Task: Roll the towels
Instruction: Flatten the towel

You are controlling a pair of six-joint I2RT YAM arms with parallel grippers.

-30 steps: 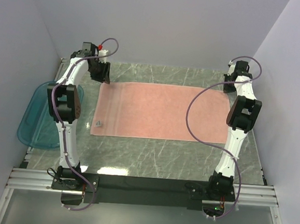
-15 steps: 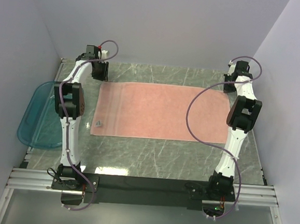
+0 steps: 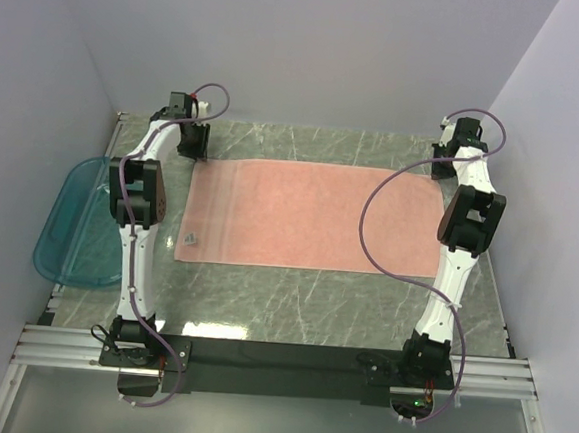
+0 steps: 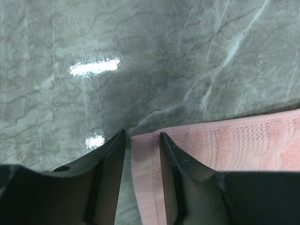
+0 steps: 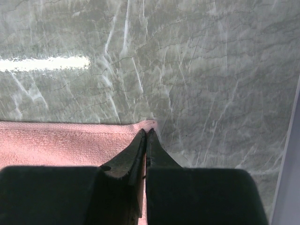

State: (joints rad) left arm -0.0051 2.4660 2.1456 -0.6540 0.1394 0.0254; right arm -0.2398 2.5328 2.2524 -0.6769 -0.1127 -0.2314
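Observation:
The salmon-pink towel [image 3: 315, 217] lies flat and unrolled across the middle of the table, with a small label [image 3: 189, 238] at its left edge. My left gripper [image 3: 193, 152] is at the towel's far left corner. In the left wrist view that gripper [image 4: 142, 136] is open, and the hem of the towel [image 4: 234, 140] runs between its fingers with a gap on the left side. My right gripper [image 3: 438, 173] is at the far right corner. In the right wrist view it [image 5: 146, 131] is shut, pinching the corner of the towel [image 5: 56, 140].
A teal translucent tray [image 3: 74, 220] hangs off the left side of the marble table [image 3: 302, 308]. Walls close in at the back and on both sides. Both arms stretch from their bases at the near edge to the far end.
The left arm has shifted a little to the right and its wrist has turned, bringing its gripper over the towel's far left corner. The right arm and the towel have not moved.

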